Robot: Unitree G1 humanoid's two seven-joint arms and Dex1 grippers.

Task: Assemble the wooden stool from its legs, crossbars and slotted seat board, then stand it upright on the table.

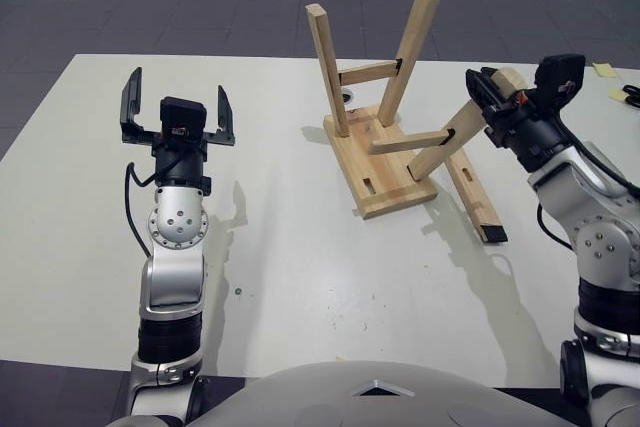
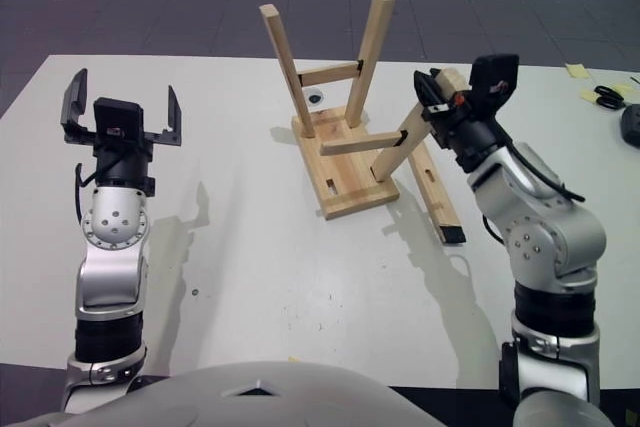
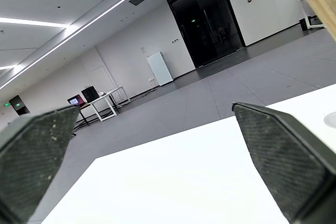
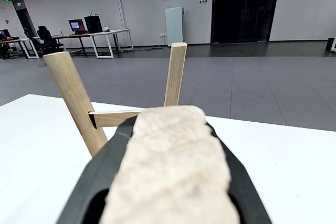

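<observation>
The slotted seat board [image 1: 388, 179] lies flat on the white table [image 1: 300, 277], right of centre. Two legs [image 1: 328, 72] [image 1: 411, 42] stand up from it, joined by a crossbar [image 1: 368, 73]. My right gripper [image 1: 489, 97] is shut on the upper end of a third leg [image 1: 448, 145], which leans down to the board's near right corner with a crossbar [image 1: 405, 141] stuck in its side. In the right wrist view that leg's end [image 4: 173, 171] sits between the black fingers [image 4: 100, 182]. A fourth leg [image 1: 476, 197] lies on the table beneath. My left gripper [image 1: 178, 107] is held up, open and empty, over the table's left side.
A round grommet hole [image 1: 347, 95] sits in the table just behind the board. Yellow notes [image 1: 604, 69] and scissors [image 2: 605, 95] lie at the far right edge. The table's far edge runs just behind the stool, with dark floor beyond it.
</observation>
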